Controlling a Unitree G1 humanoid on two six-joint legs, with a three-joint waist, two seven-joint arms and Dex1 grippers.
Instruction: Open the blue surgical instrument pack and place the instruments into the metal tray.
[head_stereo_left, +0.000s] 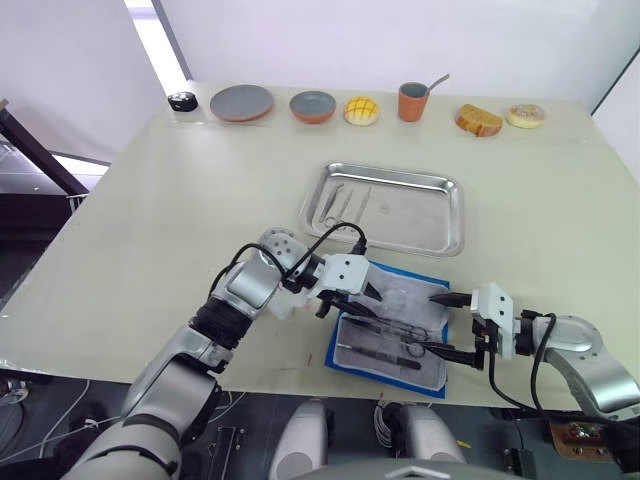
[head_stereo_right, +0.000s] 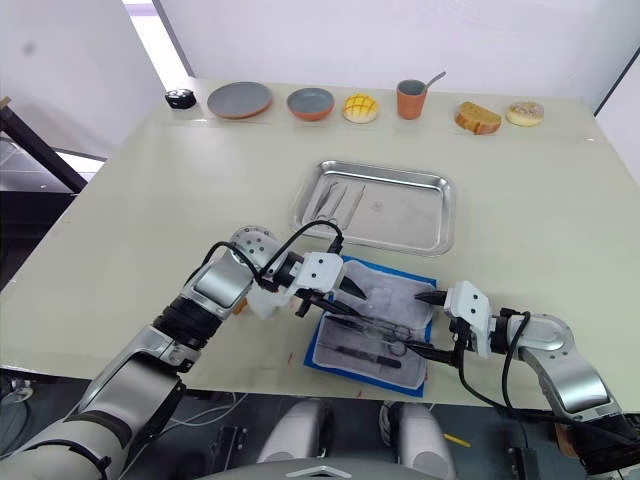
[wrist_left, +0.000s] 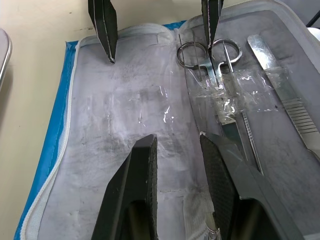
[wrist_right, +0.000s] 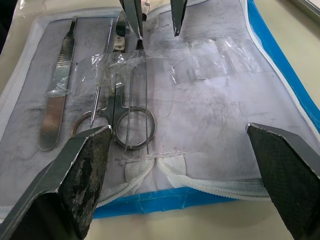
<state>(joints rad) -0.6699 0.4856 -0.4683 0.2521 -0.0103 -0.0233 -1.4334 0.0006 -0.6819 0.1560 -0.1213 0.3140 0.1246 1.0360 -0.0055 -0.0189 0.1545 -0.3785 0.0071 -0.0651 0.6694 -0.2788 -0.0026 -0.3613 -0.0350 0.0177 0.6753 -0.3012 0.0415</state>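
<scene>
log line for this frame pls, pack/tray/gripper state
pack: open flat, scissors and scalpel handle in lining | tray: some instruments placed | left gripper: open, over lining | right gripper: open at pack edge

A robot test lab. A bare cream table (head_stereo_left: 150, 200) stands against plain white walls. Along its far edge sit props: plates (head_stereo_left: 241, 102), fake bread (head_stereo_left: 478, 120), a cup (head_stereo_left: 412, 101).

no readable text, label, brand or number shows on anything here.

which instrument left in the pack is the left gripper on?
The ring-handled scissors under the clear strap; the left gripper has one finger over their blades, while the flat ridged-handled tool lies untouched beside them.
</scene>
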